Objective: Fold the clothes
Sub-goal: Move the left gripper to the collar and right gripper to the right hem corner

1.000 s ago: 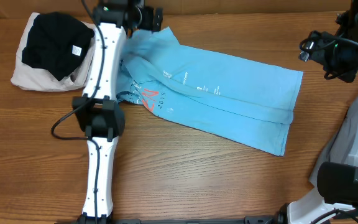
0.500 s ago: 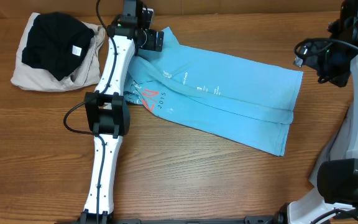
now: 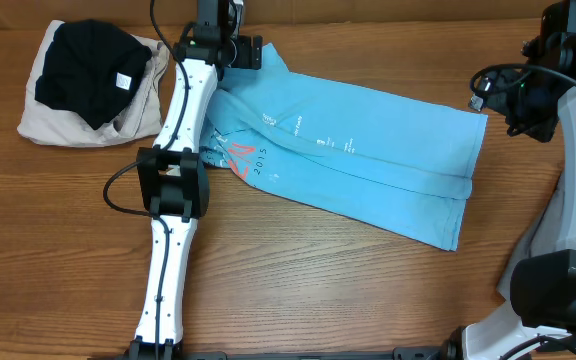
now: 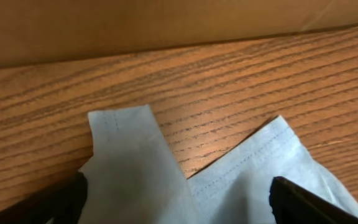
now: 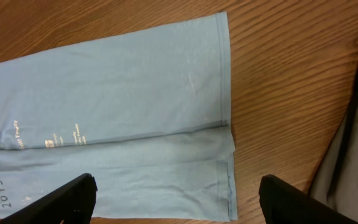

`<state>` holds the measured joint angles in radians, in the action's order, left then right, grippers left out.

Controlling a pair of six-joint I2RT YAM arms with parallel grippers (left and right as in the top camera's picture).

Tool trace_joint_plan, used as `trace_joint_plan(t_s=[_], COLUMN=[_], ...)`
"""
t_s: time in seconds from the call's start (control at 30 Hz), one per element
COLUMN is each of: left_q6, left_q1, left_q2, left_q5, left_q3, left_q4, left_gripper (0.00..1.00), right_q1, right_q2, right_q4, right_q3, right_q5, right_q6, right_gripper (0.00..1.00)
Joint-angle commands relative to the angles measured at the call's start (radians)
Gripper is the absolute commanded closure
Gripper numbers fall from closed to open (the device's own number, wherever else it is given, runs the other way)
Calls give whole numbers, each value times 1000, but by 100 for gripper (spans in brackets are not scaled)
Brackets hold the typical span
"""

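While the light blue T-shirt (image 3: 358, 160) lies flat at centre, long axis running 10 to 4 o'clock, hem toward 4, the left gripper (image 3: 230, 45) hovers at 11. Left wrist: jaws spread wide over a sleeve (image 4: 129, 155). Right wrist: the right gripper (image 5: 178, 196), jaws parted, above the hem (image 5: 224, 93).
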<state>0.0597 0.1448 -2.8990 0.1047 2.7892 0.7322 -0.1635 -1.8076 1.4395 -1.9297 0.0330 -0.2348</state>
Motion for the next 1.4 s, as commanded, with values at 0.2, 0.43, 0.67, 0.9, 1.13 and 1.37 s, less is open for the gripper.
trace_joint_plan(t_s=[0.2,0.43,0.67,0.9,1.13,1.37], left_q6=[15,27,26,22,22,11], left_q1=[13,13,11,9,7,6], left_q2=[-27,2,92,187,201,201], left_q5=[-11,-11,-11,-40,-42,-57], left_q3=[-85,-51,34,48,48,48], left_q4=[4,67,198,270,329,341], left_gripper=[34,86,96,94,96,96], right_q1=[1,1,0,-4,-11,-42], right_q2=[-3,-3,-4,-114,-316,-463], right_q4=[-3,-23,-158,-358,-541,-598], right_q3=[1,1,71,163,163,163], right_q5=[-14,-14,-14,-18,-85,-111], right_q6=[7,7,7,7,-42,-54], right_gripper=[13,14,21,24,24,24])
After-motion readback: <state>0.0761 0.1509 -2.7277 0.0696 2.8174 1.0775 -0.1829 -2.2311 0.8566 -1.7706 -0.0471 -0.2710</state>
